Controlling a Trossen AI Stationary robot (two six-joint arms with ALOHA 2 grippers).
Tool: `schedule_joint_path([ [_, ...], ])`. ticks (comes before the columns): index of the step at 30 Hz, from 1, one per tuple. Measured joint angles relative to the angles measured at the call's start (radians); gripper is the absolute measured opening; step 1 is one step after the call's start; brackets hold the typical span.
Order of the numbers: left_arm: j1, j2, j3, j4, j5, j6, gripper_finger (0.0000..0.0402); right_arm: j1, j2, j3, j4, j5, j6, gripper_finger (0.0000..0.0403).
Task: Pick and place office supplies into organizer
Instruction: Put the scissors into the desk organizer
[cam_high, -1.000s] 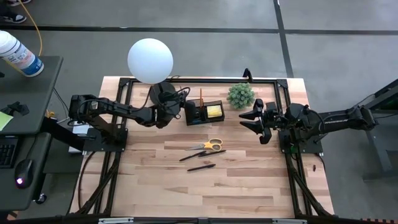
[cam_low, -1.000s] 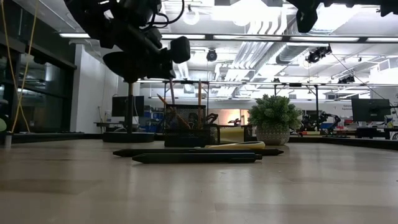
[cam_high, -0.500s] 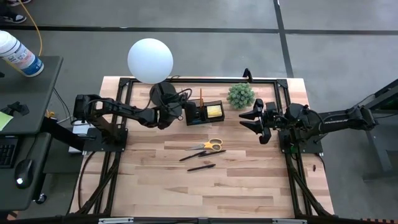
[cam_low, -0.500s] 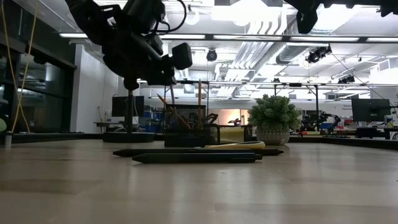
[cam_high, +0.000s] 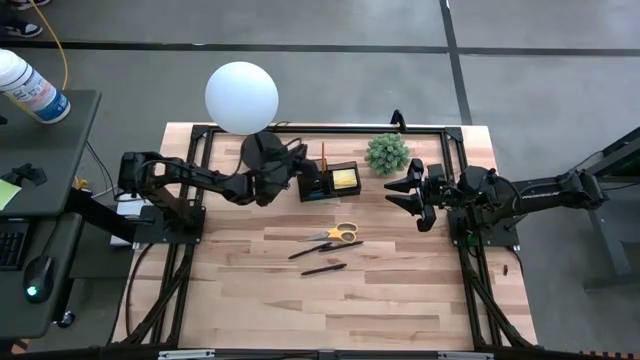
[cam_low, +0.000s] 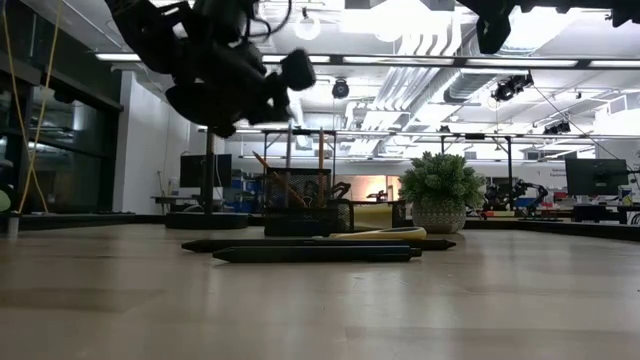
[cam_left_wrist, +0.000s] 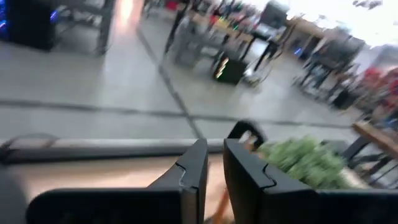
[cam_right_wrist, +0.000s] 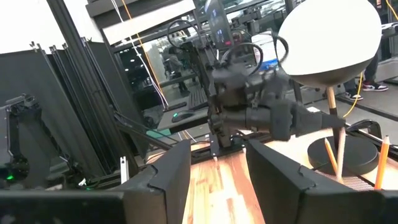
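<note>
The black organizer stands at the table's far middle, with a yellow sticky-note pad and an orange pencil in it. My left gripper hovers level at its left end, fingers a narrow gap apart. A pale pencil stands upright in the organizer right at those fingertips. Yellow-handled scissors and three dark pens lie flat on the table's middle. My right gripper waits open above the right side. My left gripper has the upright pale pencil at its fingertips, which come level from the table's left. Its lower end is in the organizer. I cannot tell whether the fingers touch it.
A white globe lamp on a black base stands just behind my left gripper. A small green potted plant sits right of the organizer. Bare wood lies toward the near edge beyond the pens.
My left gripper has tipped its fingers upward and swung them a little toward the far edge at the organizer's left end. The pale pencil now stands upright in the organizer. My right arm has kept still.
</note>
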Motion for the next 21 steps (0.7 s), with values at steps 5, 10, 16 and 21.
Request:
schedule_joint_path([
  [5, 0.000, -0.004, 0.000, 0.314, 0.072, 0.202, 0.0046, 0.000, 0.000, 0.000, 0.000, 0.000, -0.015, 0.0154],
  [10, -0.014, -0.007, 0.001, 0.514, 0.258, 0.294, 0.0046, 0.000, 0.000, 0.000, 0.000, 0.000, -0.023, 0.0154],
  [16, -0.092, -0.007, 0.001, 0.519, 0.279, 0.246, 0.0046, 0.000, 0.000, 0.000, 0.000, 0.000, -0.023, 0.0154],
  [21, -0.199, -0.007, 0.001, 0.495, 0.281, 0.224, 0.0046, 0.000, 0.000, 0.000, -0.025, -0.017, -0.015, 0.0154],
])
